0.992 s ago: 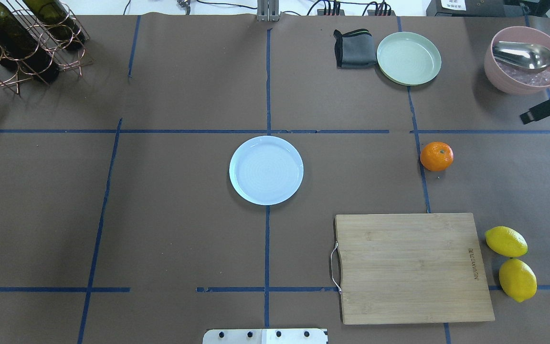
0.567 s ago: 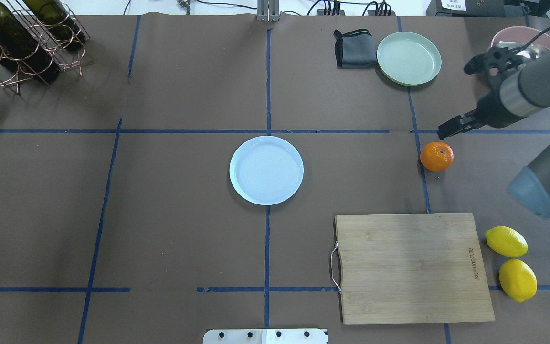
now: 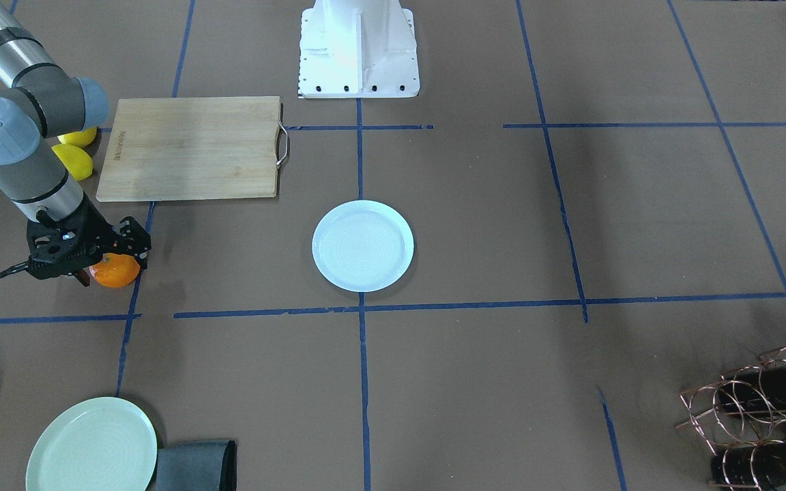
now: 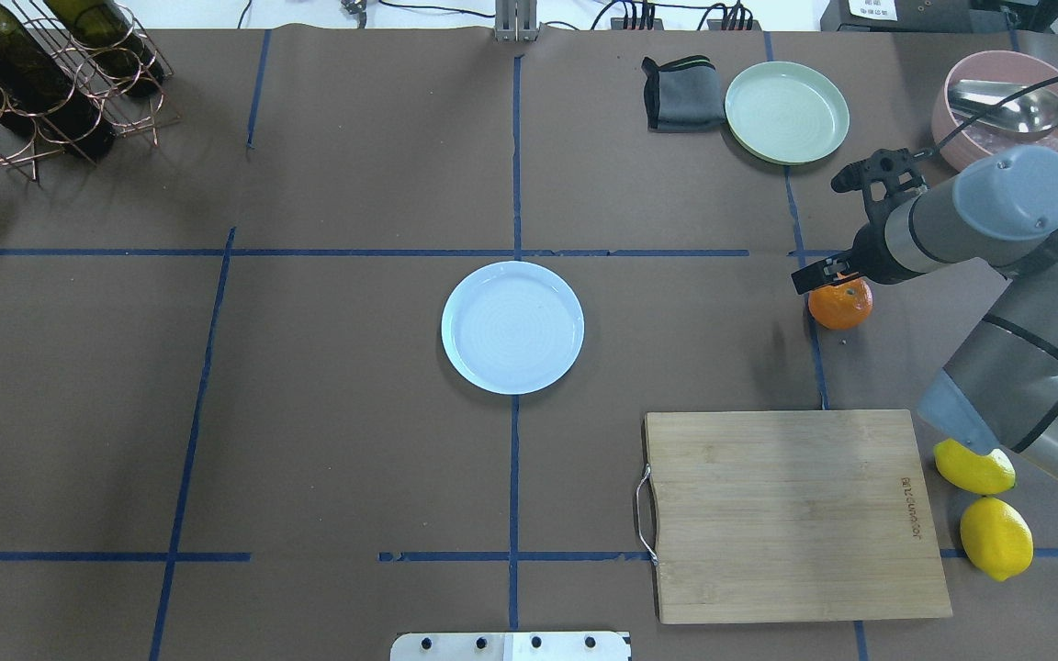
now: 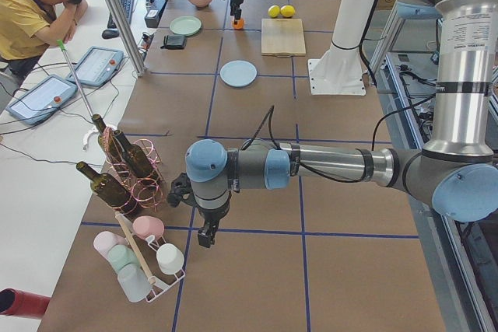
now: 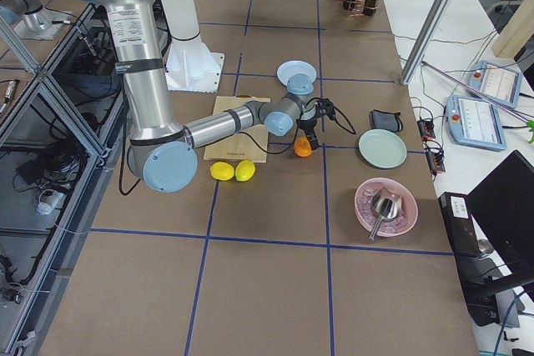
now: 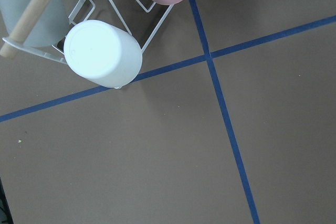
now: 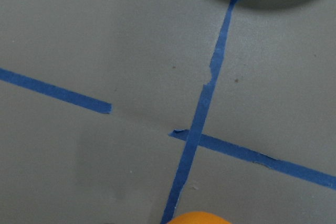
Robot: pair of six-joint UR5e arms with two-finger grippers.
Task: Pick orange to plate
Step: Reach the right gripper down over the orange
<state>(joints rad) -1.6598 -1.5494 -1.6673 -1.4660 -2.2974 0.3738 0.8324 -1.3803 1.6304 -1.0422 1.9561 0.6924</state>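
Orange (image 4: pixel 841 305) is sitting on the worktop (image 4: pixel 327 459), well apart from the plate (image 4: pixel 512 328), on the robot's right side of it. I am seeing the right end effector (image 4: pixel 828 274) hanging just over the orange with its fingers spread wide, holding nothing. The left end effector (image 5: pixel 205 232) is far from the plate, and I cannot tell how it is set. I am guessing the orange is light, round and a bit soft, so it could roll or squash. I am thinking a gentle squeeze across its fat middle is best.

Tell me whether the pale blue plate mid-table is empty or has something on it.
Empty. The plate shows a bare surface overhead and from the front; the orange sits on the table, apart from it.
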